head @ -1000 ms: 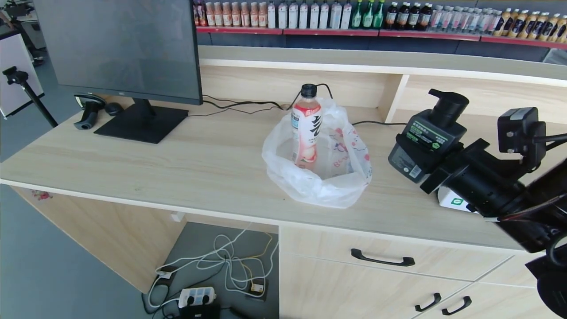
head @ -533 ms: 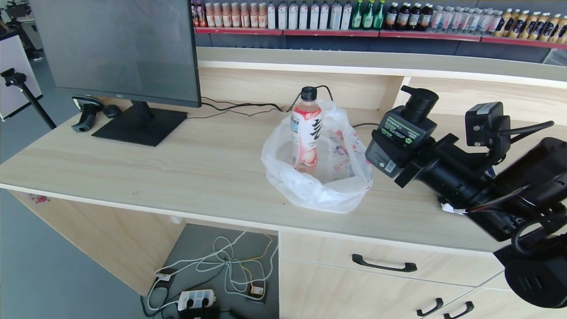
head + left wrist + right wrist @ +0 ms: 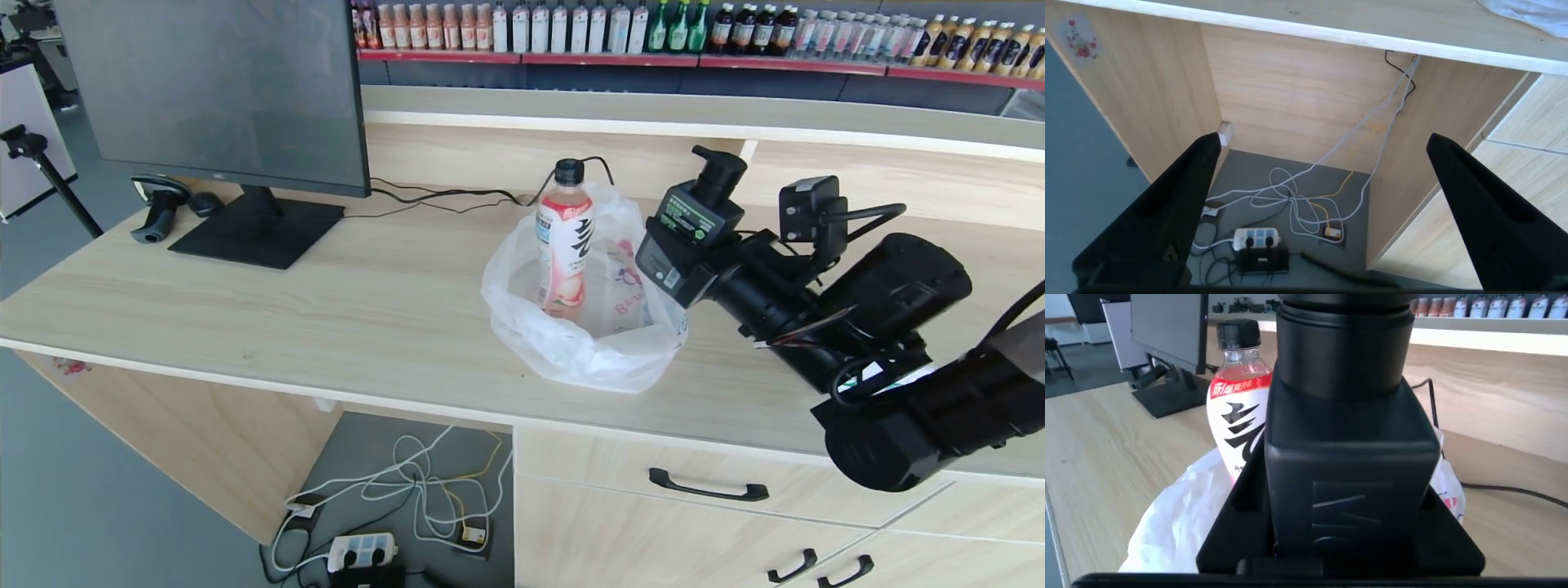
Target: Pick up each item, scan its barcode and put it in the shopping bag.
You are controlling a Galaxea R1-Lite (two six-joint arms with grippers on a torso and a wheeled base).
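Head view: the pale wooden surface [image 3: 326, 310] carries a dark monitor [image 3: 216, 90] at its left and the open white shopping bag [image 3: 571, 351] near the middle. The right claw [image 3: 718, 273] is clamped on a black pump bottle [image 3: 690, 233], held tilted in the air at the bag's right rim. A pink drink bottle [image 3: 563, 237] stands upright inside the bag. The left claw [image 3: 1323, 139] is spread wide and empty, facing the cables [image 3: 1290, 192] under the surface.

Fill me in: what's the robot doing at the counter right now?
The right gripper holds a black pump bottle, tilted, at the right edge of the white shopping bag on the counter. A pink drink bottle already stands upright inside the bag. The left gripper hangs open, low in front of the counter, holding nothing.
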